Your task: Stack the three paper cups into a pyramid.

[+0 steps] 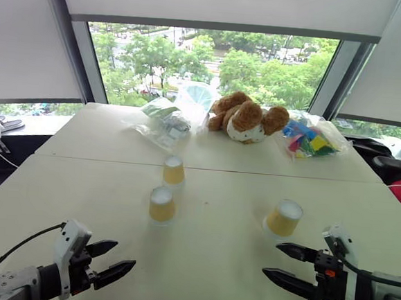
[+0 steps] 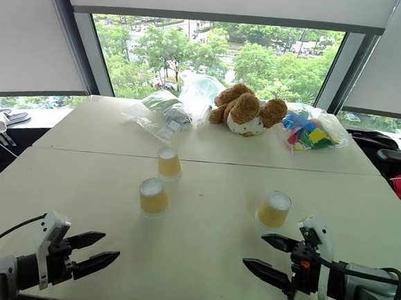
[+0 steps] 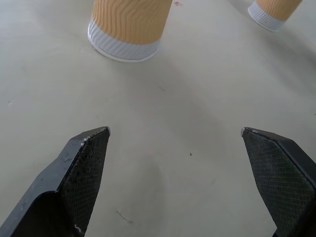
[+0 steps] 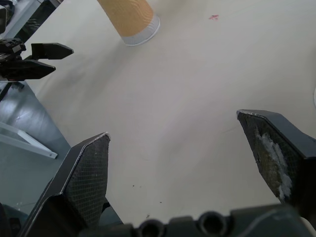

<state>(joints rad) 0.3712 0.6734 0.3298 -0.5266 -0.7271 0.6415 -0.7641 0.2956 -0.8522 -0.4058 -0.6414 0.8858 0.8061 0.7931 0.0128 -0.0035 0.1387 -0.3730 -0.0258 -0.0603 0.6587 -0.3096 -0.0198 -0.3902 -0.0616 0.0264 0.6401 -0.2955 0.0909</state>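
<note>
both grippers hover low over the near table edge, left gripper [image 1: 113, 259] and right gripper [image 1: 287, 264] spread wide, empty. three paper cups stand inverted, apart: near-left cup [image 1: 162, 205], right cup [image 1: 283, 218], far cup [image 1: 174, 171]. suggest setting two side by side first. teddy bear [image 1: 248, 118] and bags lie well behind, not obstructing.

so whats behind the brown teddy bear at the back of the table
Behind the brown teddy bear is the window with green trees outside. The table edge directly behind it is covered by the bear.
</note>
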